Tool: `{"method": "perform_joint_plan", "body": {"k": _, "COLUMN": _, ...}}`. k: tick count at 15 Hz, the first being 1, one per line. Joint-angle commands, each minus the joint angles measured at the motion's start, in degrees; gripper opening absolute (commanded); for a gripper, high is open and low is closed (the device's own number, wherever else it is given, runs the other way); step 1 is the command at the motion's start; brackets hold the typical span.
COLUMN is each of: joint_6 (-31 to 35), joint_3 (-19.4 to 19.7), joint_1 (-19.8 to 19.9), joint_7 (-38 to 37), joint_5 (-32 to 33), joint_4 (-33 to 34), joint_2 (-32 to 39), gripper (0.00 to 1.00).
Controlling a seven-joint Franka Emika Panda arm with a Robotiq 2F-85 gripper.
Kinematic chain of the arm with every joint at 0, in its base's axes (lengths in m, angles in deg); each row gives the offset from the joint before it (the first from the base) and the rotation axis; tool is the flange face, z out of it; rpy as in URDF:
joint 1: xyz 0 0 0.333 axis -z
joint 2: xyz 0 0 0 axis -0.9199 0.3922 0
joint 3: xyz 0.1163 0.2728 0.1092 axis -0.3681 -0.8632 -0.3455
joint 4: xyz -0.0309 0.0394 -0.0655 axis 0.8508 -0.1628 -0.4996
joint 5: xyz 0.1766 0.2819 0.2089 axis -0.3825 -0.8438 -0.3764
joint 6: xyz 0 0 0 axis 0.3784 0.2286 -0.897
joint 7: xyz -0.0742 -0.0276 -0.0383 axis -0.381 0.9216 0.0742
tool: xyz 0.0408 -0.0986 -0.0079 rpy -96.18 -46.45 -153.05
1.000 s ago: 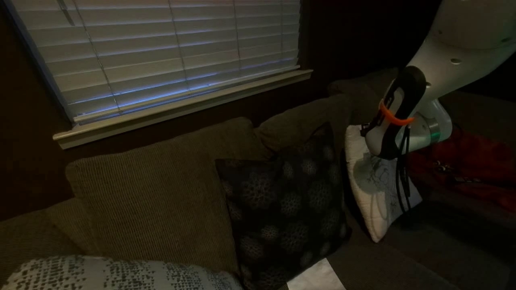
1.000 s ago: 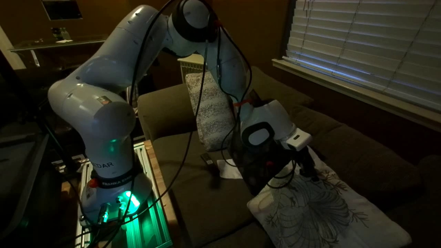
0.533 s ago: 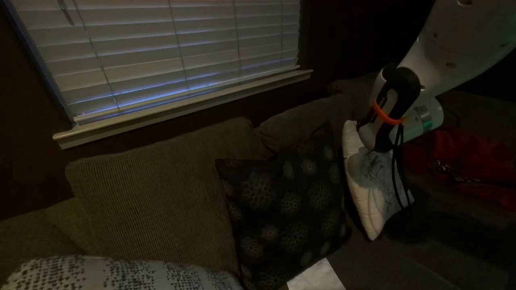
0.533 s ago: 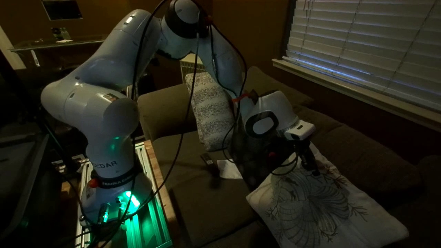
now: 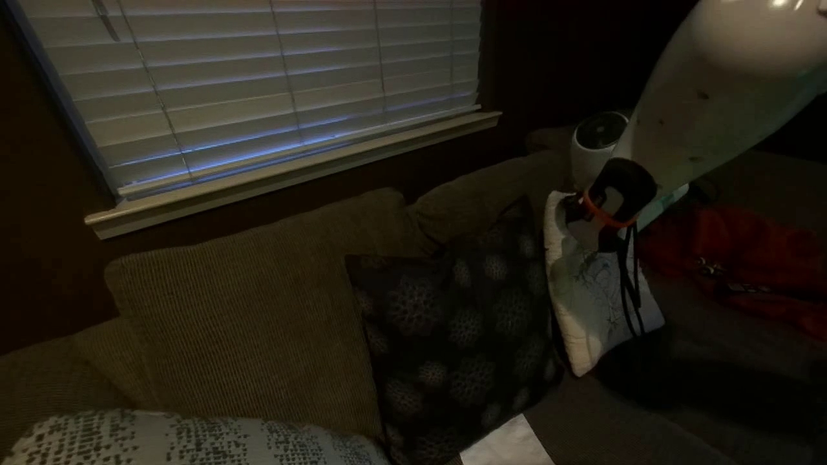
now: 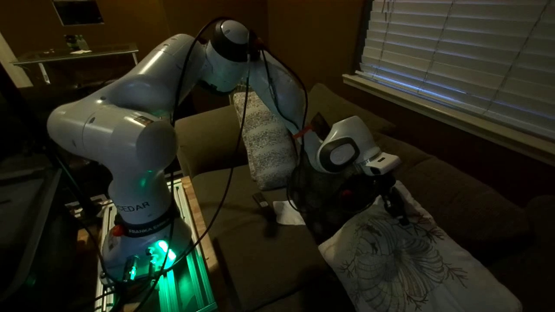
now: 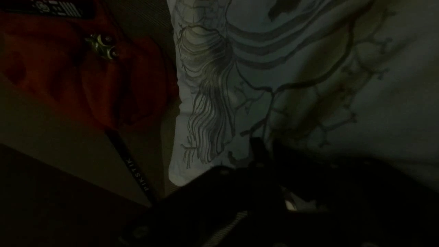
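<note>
A white pillow with grey shell and coral drawings stands tilted on the couch in both exterior views (image 5: 572, 310) (image 6: 399, 264). It fills much of the wrist view (image 7: 212, 103). My black gripper (image 6: 401, 219) is at the pillow's upper edge. In the wrist view the fingertips (image 7: 267, 147) are close together against the pillow and appear to pinch its fabric. The exact pinch is too dark to see clearly. A dark pillow with round medallions (image 5: 465, 329) leans on the couch back beside the white pillow.
A red cloth (image 7: 130, 82) lies beyond the white pillow, with a small shiny object (image 7: 103, 46), a remote (image 7: 48, 7) and a black PIKSTIK stick (image 7: 132, 166). A speckled pillow (image 6: 269, 143), a white sheet (image 6: 288, 213) and another remote (image 6: 261, 201) are on the couch. Cables hang from the arm.
The arm has shifted and its elbow has lowered. The white pillow has moved along with the gripper, towards the dark pillow in an exterior view, and turned slightly.
</note>
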Motion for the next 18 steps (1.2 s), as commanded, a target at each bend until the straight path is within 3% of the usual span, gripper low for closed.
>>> {"method": "perform_joint_plan", "body": {"k": 1, "joint_6": -2.9, "joint_3": 2.6, "joint_1": -0.6, "joint_7": -6.8, "joint_5": 5.0, "joint_4": 5.5, "joint_2": 6.2, "gripper": 0.02}}
{"method": "perform_joint_plan", "body": {"k": 7, "joint_6": -6.5, "joint_3": 4.5, "joint_1": -0.9, "joint_7": -10.5, "joint_5": 12.4, "joint_4": 12.2, "joint_2": 11.7, "gripper": 0.02}}
{"method": "perform_joint_plan", "body": {"k": 8, "joint_6": -7.1, "joint_3": 3.9, "joint_1": -0.1, "joint_7": -10.2, "joint_5": 13.1, "joint_4": 13.2, "joint_2": 11.3, "gripper": 0.32}}
{"method": "perform_joint_plan", "body": {"k": 9, "joint_6": -7.2, "joint_3": 3.3, "joint_1": 0.5, "joint_7": -9.7, "joint_5": 14.0, "joint_4": 13.8, "joint_2": 10.8, "gripper": 0.33}}
{"method": "perform_joint_plan", "body": {"k": 14, "joint_6": -5.6, "joint_3": 2.9, "joint_1": -0.6, "joint_7": -9.8, "joint_5": 14.9, "joint_4": 11.6, "joint_2": 8.7, "gripper": 0.66}}
{"method": "perform_joint_plan", "body": {"k": 18, "joint_6": -8.5, "joint_3": 4.4, "joint_1": -3.3, "joint_7": -11.5, "joint_5": 14.5, "joint_4": 8.2, "joint_2": 7.9, "gripper": 0.95}}
